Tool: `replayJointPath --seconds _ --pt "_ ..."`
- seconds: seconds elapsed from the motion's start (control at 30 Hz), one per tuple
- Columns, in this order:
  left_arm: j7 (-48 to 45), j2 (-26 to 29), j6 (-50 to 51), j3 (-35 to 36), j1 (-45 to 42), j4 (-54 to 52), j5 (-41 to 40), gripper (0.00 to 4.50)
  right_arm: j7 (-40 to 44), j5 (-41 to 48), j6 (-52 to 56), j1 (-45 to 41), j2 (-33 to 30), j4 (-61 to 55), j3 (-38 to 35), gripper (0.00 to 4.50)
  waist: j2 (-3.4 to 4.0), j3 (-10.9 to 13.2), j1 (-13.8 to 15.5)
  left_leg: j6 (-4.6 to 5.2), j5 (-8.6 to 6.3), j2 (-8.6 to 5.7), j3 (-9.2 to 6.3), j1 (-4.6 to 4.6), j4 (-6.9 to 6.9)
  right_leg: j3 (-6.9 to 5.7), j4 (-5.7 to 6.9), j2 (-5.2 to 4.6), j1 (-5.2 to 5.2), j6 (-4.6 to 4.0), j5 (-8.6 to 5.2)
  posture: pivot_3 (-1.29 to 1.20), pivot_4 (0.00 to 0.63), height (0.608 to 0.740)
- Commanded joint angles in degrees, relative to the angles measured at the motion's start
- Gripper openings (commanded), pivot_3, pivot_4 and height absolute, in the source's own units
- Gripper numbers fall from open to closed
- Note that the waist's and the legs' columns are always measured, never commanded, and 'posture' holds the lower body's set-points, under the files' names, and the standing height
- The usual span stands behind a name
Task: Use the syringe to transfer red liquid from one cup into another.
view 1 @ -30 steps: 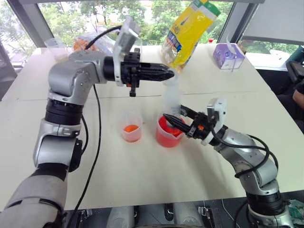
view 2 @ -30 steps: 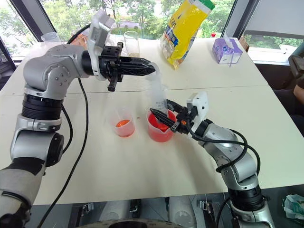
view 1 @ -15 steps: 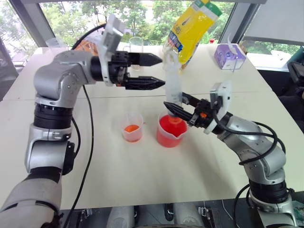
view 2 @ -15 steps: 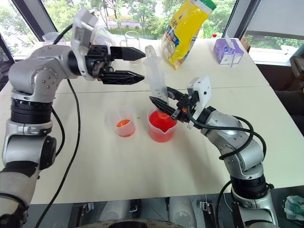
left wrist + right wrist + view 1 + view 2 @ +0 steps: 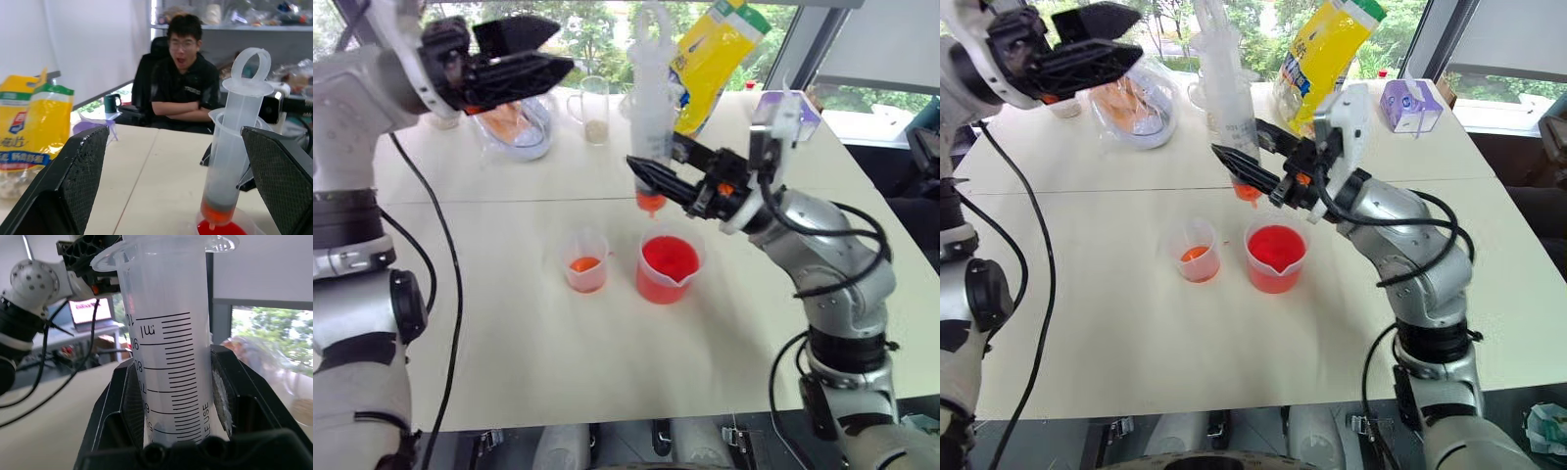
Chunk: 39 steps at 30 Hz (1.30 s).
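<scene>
Syringe held upright above the red beaker

The syringe (image 5: pixel 651 117) is clamped by the right gripper (image 5: pixel 651 178), tip over the beaker (image 5: pixel 669 268); the small cup (image 5: pixel 585 261) lies leftward; the left gripper (image 5: pixel 533 49) is spread wide

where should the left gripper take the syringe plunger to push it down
Judging by its pose, at the ring top of the syringe, coming level from the robot's left. The syringe stands upright in the shut right gripper, which clamps the barrel low down, so the top is free. The left gripper is open, up to the left.
</scene>
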Motion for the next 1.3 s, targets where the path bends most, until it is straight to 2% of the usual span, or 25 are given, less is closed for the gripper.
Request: replayJointPath --seconds 0.03,0.13,0.33,0.63,1.3 --pt "1.0 2.6 1.4 3.3 -2.8 -1.4 -2.5 4.43 3.1 -3.5 -6.3 -3.0 4.6 5.7 4.4 1.56 0.0 0.0 -0.1 0.0 0.0 -0.01 -0.01 0.0 0.0 -0.01 0.0 0.02 0.0 0.0 0.0 0.0 0.15 0.74" --pt "1.8 4.5 3.2 4.4 -2.3 -3.6 -4.0 4.43 5.5 -6.2 -10.6 -2.5 8.9 11.3 8.0 1.56 0.0 0.0 -0.2 0.0 0.0 0.01 -0.02 0.0 -0.01 -0.01 0.01 0.06 -0.02 -0.01 -0.01 0.0 0.15 0.74" --pt "2.3 7.1 3.5 3.4 1.5 -8.6 -4.1 4.43 8.6 -9.6 -15.1 0.1 12.5 17.1 11.5 1.56 0.01 0.0 0.0 -0.01 0.0 0.05 -0.01 -0.03 -0.01 -0.01 0.0 -0.01 -0.02 -0.01 -0.01 0.0 0.15 0.74" --pt "1.5 7.2 1.6 -0.3 8.2 -14.0 -3.0 4.43 9.9 -10.1 -14.7 0.6 13.4 18.4 10.9 1.56 0.0 0.0 -0.1 -0.07 0.04 0.05 -0.02 0.01 -0.01 -0.01 0.08 0.02 -0.03 -0.01 0.0 0.0 0.15 0.74" --pt "-0.9 9.9 -1.6 -1.2 8.6 -11.3 0.5 4.43 10.3 -10.9 -14.1 0.7 13.4 18.1 10.8 1.56 0.0 0.0 -0.1 -0.08 0.04 0.04 -0.01 0.01 -0.01 -0.01 0.08 0.03 -0.03 -0.01 0.0 0.0 0.15 0.74"
